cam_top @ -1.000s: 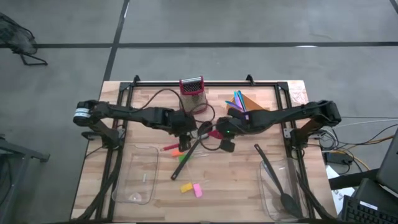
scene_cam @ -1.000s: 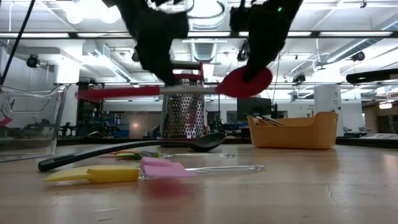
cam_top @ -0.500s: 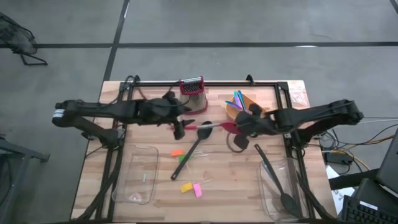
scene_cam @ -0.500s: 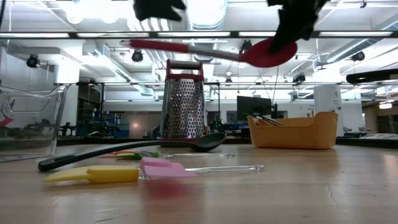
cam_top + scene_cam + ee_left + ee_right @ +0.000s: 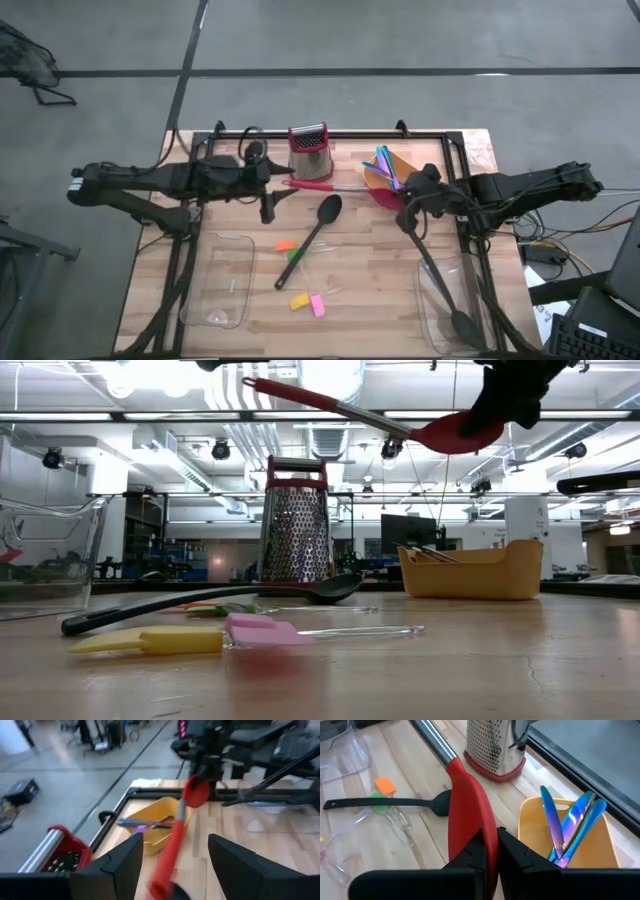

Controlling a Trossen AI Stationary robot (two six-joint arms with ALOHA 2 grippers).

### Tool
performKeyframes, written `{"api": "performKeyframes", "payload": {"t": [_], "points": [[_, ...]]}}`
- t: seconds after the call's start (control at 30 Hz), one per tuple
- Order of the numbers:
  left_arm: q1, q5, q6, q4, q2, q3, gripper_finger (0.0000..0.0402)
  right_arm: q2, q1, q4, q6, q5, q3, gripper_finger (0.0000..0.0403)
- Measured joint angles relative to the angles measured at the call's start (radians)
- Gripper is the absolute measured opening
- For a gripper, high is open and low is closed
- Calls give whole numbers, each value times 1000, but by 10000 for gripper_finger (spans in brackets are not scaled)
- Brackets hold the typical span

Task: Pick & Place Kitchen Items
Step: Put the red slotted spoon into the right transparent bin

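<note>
right tool (image 5: 405, 203) pinching red-headed spoon (image 5: 385, 191) head | left tool (image 5: 268, 200) spread, beside handle

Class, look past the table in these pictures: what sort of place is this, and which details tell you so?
Most likely a robotics lab or industrial workshop, not a real kitchen. The wooden table stands on bare concrete floor, the low view shows exposed ceiling ducts with strip lights, and a monitor stands behind.
</note>
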Motion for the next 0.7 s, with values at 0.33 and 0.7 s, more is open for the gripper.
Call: {"api": "performKeyframes", "payload": {"t": [0.33,0.7], "points": [[-10,-22,45,537,-195,-378,229,-66,0,52,-6,-1,-63,18],[-8,-58,-71,1147,-155,-676,230,-63,2,148,-37,15,-57,18]]}}
